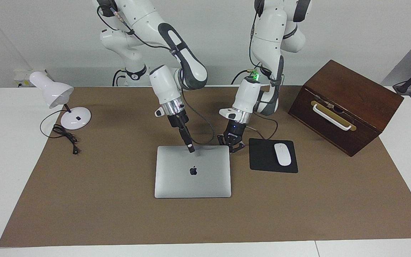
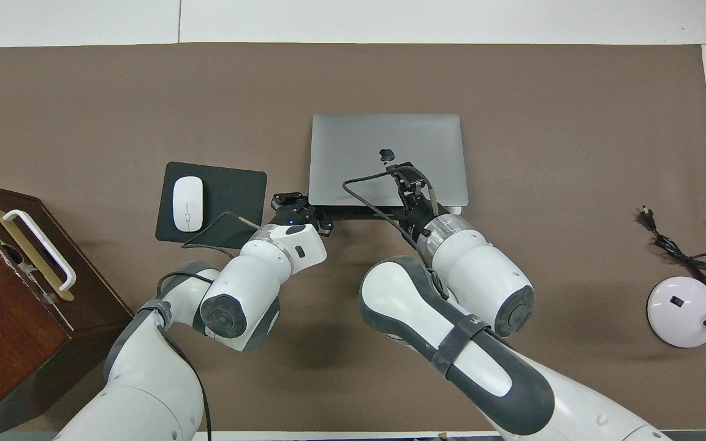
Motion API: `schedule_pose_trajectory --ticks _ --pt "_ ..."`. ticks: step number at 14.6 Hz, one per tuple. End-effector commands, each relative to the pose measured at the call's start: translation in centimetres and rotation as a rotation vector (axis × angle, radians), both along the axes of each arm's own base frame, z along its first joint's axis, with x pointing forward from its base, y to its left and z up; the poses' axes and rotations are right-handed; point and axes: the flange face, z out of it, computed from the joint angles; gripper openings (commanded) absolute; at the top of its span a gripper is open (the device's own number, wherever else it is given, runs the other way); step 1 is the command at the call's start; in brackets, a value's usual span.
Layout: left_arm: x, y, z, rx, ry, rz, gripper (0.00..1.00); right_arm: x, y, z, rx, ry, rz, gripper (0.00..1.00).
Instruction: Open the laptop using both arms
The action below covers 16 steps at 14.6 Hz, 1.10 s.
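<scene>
- Silver-grey laptop [image 1: 192, 171] lies partly open on the counter, long axis toward each arm's end, beside the mouse pad [image 1: 272, 155].
- Left end effector [image 1: 231, 145], pinched shut and empty, sits at the laptop's robot-side corner.
- Right end effector [image 1: 190, 148], wide open, meets that lid edge.

Matt silver metal laptop [image 1: 192, 175] — glossy white plastic arms [image 1: 259, 32], dark polished wooden box [image 1: 348, 103], matt brown mat [image 1: 298, 207].

Left arm [image 1: 262, 64]: comes down steeply, wrist angled toward the table.
Left gripper [image 1: 231, 147]: low, fingertips together, links splayed.
Right arm [image 1: 177, 53]: elbow bent, forearm sloping down, wrist tilted.
Right gripper [image 1: 191, 149]: points down and forward, fingers wide apart; in the overhead view [image 2: 403, 174] it extends forward from the wrist.
</scene>
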Motion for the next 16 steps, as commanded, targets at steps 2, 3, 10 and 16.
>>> schedule_pose_trajectory --ticks 2,3,10,16 --pt "-0.5 -0.7 -2.0 0.020 0.016 -0.015 0.00 1.1 0.1 0.2 0.004 -0.011 0.022 1.00" --pt "-0.5 -0.7 -2.0 0.020 0.016 -0.015 0.00 1.2 0.0 0.1 0.003 -0.011 0.021 1.00" --pt "-0.5 -0.7 -2.0 0.020 0.016 -0.015 0.00 4.1 0.7 2.5 0.062 -0.057 0.008 1.00" --pt "-0.5 -0.6 -2.1 0.021 0.017 -0.015 0.00 6.5 1.5 4.8 0.143 -0.074 0.027 1.00"
